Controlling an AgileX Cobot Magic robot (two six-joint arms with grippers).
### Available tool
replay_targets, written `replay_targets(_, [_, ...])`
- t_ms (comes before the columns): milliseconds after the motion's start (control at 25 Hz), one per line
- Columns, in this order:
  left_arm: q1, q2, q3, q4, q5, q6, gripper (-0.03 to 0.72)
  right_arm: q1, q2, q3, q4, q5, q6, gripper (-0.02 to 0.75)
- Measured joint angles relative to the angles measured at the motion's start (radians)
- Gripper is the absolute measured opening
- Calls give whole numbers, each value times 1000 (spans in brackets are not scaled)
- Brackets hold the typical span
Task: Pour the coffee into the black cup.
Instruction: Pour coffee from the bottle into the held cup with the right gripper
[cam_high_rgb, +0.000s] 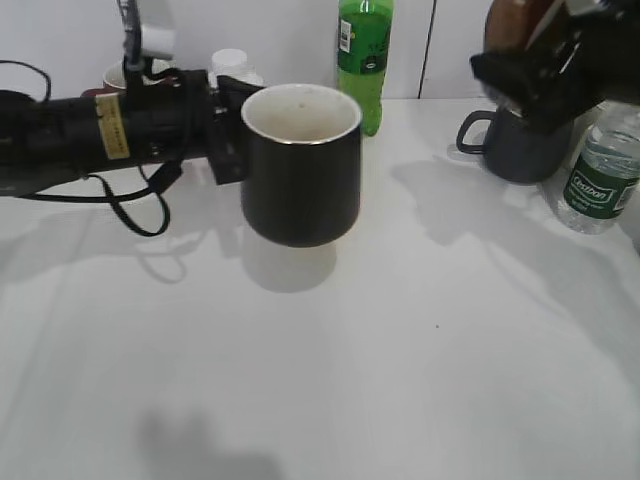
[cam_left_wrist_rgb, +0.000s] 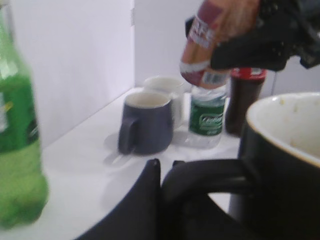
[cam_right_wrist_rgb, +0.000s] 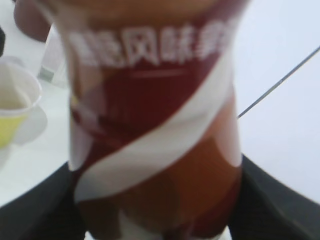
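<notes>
The black cup (cam_high_rgb: 300, 170) with a white inside hangs above the table at centre left. My left gripper (cam_high_rgb: 228, 135) is shut on its handle; in the left wrist view the handle (cam_left_wrist_rgb: 205, 175) sits between the jaws (cam_left_wrist_rgb: 167, 172). My right gripper (cam_high_rgb: 530, 75) is shut on the brown coffee bottle (cam_high_rgb: 515, 25), held high at the upper right and well apart from the cup. The bottle fills the right wrist view (cam_right_wrist_rgb: 155, 115) between the jaws (cam_right_wrist_rgb: 157, 210). It also shows tilted in the left wrist view (cam_left_wrist_rgb: 215, 40).
A dark grey mug (cam_high_rgb: 520, 145) and a water bottle (cam_high_rgb: 600, 175) stand at the right under the coffee bottle. A green bottle (cam_high_rgb: 362, 60) stands at the back centre. A white bottle and a dark red cup sit behind my left arm. A cable (cam_high_rgb: 130, 210) hangs in a loop from my left arm.
</notes>
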Motion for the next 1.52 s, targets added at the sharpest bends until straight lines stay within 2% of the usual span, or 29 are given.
replay_targets(240, [-106, 3, -78, -23, -1, 0, 34, 0, -87, 0, -152, 52, -20, 538])
replay_targets(600, [-225, 41, -144, -79, 16, -1, 34, 0, -125, 1, -182, 57, -170, 538])
replay_targets(840, [-261, 41, -167, -87, 54, -1, 34, 0, -131, 1, -183, 57, -334, 538])
replay_targets(1240, [-265, 41, -167, -88, 116, -1, 34, 0, -131, 1, -183, 57, -560, 538])
replay_targets(1520, [-301, 51, -167, -93, 147, -1, 34, 0, -131, 1, -184, 57, -691, 538])
